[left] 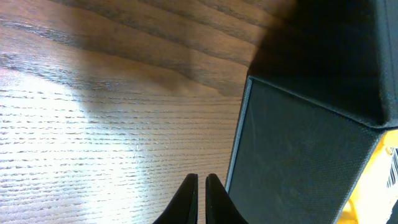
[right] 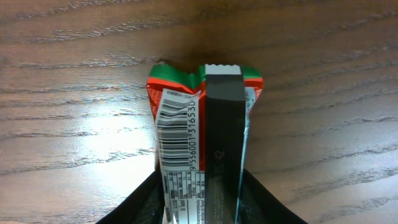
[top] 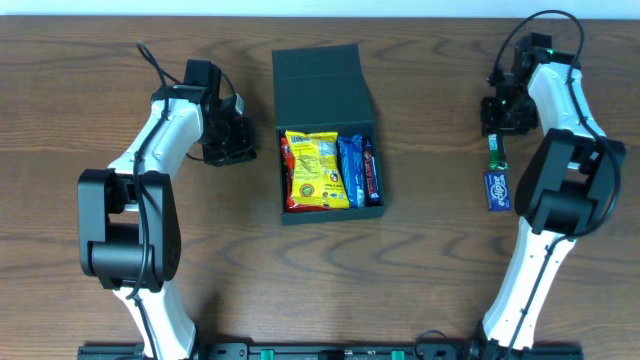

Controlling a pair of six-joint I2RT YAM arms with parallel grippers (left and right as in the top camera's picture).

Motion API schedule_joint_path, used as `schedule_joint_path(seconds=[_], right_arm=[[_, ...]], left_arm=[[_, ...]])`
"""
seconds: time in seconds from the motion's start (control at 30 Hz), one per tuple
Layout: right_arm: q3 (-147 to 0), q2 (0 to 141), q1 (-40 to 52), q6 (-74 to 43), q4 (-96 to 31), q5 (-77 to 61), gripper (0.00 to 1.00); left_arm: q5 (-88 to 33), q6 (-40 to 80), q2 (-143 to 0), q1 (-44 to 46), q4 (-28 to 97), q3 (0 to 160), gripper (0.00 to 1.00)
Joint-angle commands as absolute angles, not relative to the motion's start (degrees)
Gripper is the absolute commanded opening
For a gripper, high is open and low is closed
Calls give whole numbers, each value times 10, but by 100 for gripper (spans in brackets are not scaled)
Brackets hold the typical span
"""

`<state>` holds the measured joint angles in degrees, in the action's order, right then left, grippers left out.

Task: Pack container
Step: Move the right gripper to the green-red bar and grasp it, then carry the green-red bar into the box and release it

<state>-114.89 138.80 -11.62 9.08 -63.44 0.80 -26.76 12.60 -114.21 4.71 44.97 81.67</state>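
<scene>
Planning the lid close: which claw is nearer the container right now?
Left. The left claw sits shut right beside the container, along its left wall. The right claw is far off to the container's right, its fingers either side of a red-green snack packet.

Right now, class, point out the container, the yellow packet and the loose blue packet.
container (top: 322, 70): overhead view, on its open lid.
yellow packet (top: 318, 170): overhead view, on its middle.
loose blue packet (top: 497, 189): overhead view, on its middle.
</scene>
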Motion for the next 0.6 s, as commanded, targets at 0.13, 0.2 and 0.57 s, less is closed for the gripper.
schedule_joint_path(seconds=[0.13,0.2,0.57], right_arm=[[-1136,1398,-116,55,-635,-13,36],[-1143,1398,-113,51,-639,-20,34],[-1280,1398,-70,39,-724,-20,28]], left_arm=[[-264,118,-1131,46,454,827,7],[-264,118,-1131,46,454,827,7],[-264,118,-1131,46,454,827,7]])
